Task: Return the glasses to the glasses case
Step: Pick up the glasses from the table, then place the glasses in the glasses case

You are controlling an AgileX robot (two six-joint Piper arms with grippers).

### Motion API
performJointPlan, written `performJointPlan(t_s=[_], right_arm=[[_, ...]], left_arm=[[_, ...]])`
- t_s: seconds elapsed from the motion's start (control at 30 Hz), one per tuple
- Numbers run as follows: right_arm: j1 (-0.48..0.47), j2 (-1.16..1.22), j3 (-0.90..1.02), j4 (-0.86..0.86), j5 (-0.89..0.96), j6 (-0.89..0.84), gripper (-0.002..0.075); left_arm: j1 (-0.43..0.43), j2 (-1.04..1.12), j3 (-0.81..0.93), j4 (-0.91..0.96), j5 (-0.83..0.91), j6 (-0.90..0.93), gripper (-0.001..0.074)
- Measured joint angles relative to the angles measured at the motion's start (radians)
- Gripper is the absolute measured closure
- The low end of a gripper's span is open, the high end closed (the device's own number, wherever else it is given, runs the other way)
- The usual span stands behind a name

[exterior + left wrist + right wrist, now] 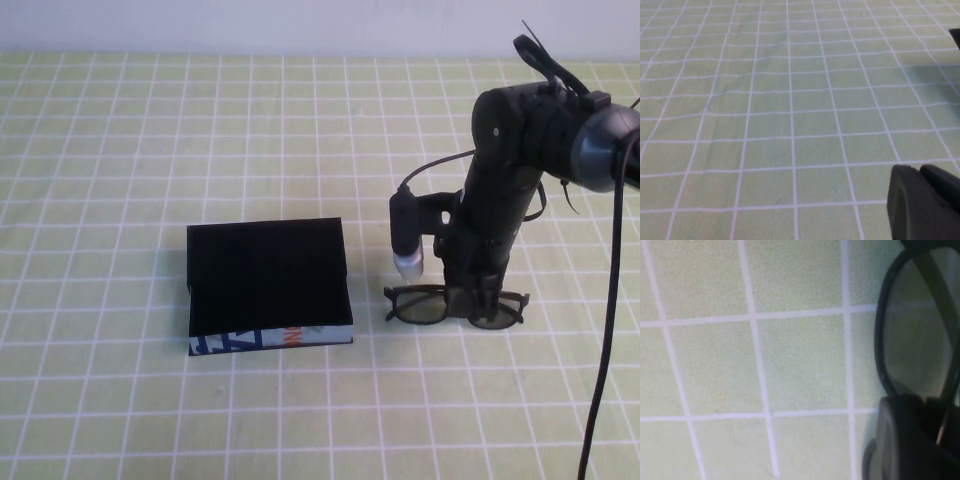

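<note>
Here the right pincer (pixel 478 297) is down on the desk (pixel 120 150), its fingers closing around the bridge of the glasses (pixel 455 306), which lie flat directly beneath it. The glasses case (pixel 268 287) sits open, well off to that pincer's left. The left pincer (pixel 925 202) hovers over bare checked cloth; its fingers are shut.

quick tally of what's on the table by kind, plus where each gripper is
Glasses: 1, black frame, right of the case
Glasses case: 1, black, lid open
Total: 2
Right gripper: down on the glasses at the bridge, closing on them.
Left gripper: off to the side over bare tablecloth, holding nothing.
</note>
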Motion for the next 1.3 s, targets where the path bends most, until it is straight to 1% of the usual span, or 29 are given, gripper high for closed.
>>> performJointPlan(t_s=[0.13, 0.23, 0.4, 0.53, 0.63, 0.73, 0.93, 1.3], right_arm=[[0.015, -0.035, -0.003, -0.02, 0.007, 0.037, 0.0668], [0.055, -0.087, -0.03, -0.033, 0.015, 0.107, 0.0668], [0.188, -0.144, -0.115, -0.057, 0.025, 0.167, 0.0669], [0.301, -0.121, -0.198, -0.071, 0.03, 0.184, 0.0669], [0.362, -0.065, -0.268, -0.075, 0.033, 0.199, 0.067], [0.402, -0.001, -0.337, -0.08, 0.033, 0.212, 0.067], [0.442, 0.087, -0.427, -0.083, 0.033, 0.216, 0.067], [0.442, 0.136, -0.431, -0.109, 0.033, 0.216, 0.0671]], left_arm=[[0.0, 0.0, 0.0, 0.0, 0.0, 0.0, 0.0737], [0.0, 0.0, 0.0, 0.0, 0.0, 0.0, 0.0737], [0.0, 0.0, 0.0, 0.0, 0.0, 0.0, 0.0737], [0.0, 0.0, 0.0, 0.0, 0.0, 0.0, 0.0737], [0.0, 0.0, 0.0, 0.0, 0.0, 0.0, 0.0737], [0.0, 0.0, 0.0, 0.0, 0.0, 0.0, 0.0737], [0.0, 0.0, 0.0, 0.0, 0.0, 0.0, 0.0737], [0.0, 0.0, 0.0, 0.0, 0.0, 0.0, 0.0737]])
